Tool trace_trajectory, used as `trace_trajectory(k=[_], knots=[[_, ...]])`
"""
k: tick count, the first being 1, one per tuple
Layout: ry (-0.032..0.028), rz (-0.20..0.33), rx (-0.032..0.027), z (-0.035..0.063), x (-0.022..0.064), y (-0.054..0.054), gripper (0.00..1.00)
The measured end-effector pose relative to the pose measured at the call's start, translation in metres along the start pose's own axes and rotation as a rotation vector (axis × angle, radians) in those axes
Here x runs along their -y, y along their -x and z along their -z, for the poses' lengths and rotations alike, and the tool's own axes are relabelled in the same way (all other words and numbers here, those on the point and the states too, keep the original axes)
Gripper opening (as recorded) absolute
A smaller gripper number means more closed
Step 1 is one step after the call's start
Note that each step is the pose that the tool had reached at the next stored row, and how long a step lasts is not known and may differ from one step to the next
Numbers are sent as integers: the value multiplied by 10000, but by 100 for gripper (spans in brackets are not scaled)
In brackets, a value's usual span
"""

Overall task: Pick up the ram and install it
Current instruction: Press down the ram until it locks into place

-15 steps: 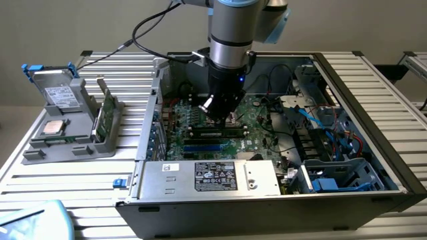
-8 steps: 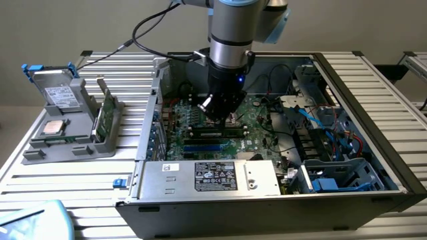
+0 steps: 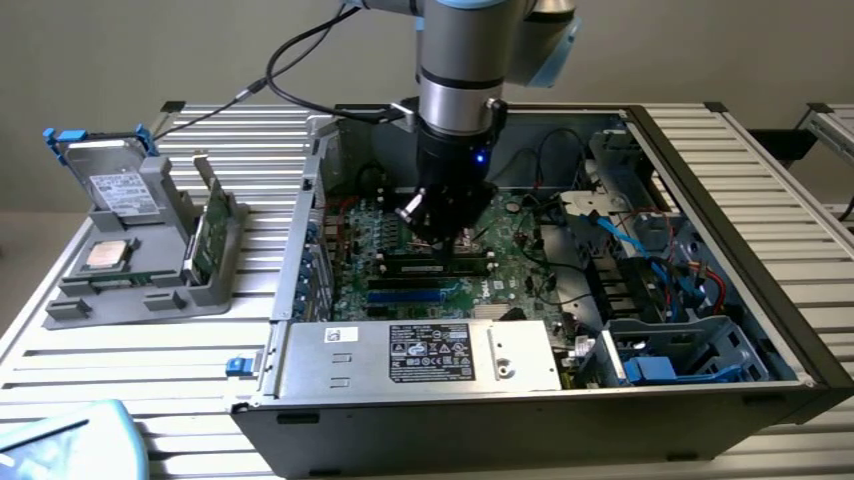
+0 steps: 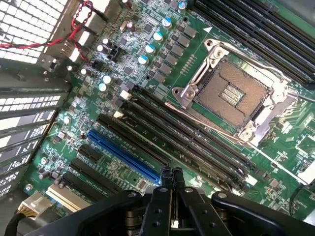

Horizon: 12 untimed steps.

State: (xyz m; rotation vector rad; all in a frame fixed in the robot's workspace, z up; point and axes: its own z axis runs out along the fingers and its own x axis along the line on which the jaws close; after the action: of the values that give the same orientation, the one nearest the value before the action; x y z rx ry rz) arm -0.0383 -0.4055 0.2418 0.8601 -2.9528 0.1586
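Ram [image 3: 210, 225]: standing on edge in a memory slot of the motherboard, seemingly already picked up. Above it, gripper [image 4: 171, 173]: hanging low over the memory slots [image 4: 197, 142] of the motherboard [image 4: 123, 73], fingers pressing together, pinching nothing. Picking and placing in the slot both looking done.
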Motion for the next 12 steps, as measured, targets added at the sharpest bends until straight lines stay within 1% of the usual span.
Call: trace_trajectory(k=[2,3,4,5,8,12], knots=[[-76,-170,129,1,-1,1,11],[-105,-266,182,2,-2,2,11],[-124,-366,219,1,-2,2,11],[-133,-475,241,1,-2,2,11],[-137,-842,251,2,-2,2,11],[-106,-1412,210,3,-2,0,11]])
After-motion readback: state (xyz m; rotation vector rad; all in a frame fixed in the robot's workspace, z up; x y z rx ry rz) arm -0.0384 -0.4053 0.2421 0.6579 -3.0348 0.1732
